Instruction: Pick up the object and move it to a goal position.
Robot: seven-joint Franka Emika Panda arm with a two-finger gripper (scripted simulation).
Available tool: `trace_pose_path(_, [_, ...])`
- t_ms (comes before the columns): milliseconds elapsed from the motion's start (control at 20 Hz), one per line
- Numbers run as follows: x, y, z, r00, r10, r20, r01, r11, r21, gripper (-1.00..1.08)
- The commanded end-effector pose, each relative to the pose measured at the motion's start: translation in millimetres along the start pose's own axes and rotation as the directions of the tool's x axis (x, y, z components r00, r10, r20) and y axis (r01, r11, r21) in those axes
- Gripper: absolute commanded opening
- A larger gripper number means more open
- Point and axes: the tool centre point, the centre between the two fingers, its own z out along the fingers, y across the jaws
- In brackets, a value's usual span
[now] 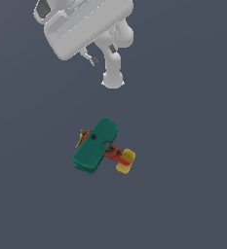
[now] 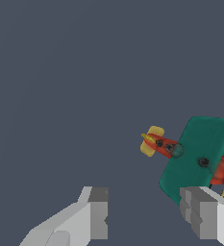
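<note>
Your toy biplane (image 1: 96,146) lay alone on the dark counter (image 1: 183,194), well clear of the gripper (image 2: 144,214), whose fingers (image 2: 98,214) were spread and empty. It looked light, rigid and awkwardly shaped; pinching across the teal wings (image 2: 197,156) seemed safest.

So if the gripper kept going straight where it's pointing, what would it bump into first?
Probably the bare floor. In the wrist view the gripper is open, with empty floor between its fingers; the toy biplane sits off toward one finger, which might clip its teal wing, though depth is unclear.
</note>
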Motion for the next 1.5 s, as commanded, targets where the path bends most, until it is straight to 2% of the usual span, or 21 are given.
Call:
trace_pose_path(0, [6,-6,-19,0.999,-0.020,-0.043,0.021,1.000,0.013,0.28])
trace_pose_path(350, [18,-16,-69,0.986,-0.061,-0.156,0.070,0.996,0.056,0.28])
trace_pose_path(750, [28,-16,-122,0.958,-0.081,-0.275,0.115,0.987,0.113,0.28])
trace_pose_path(1450, [41,16,-186,0.898,-0.045,-0.439,0.161,0.960,0.231,0.28])
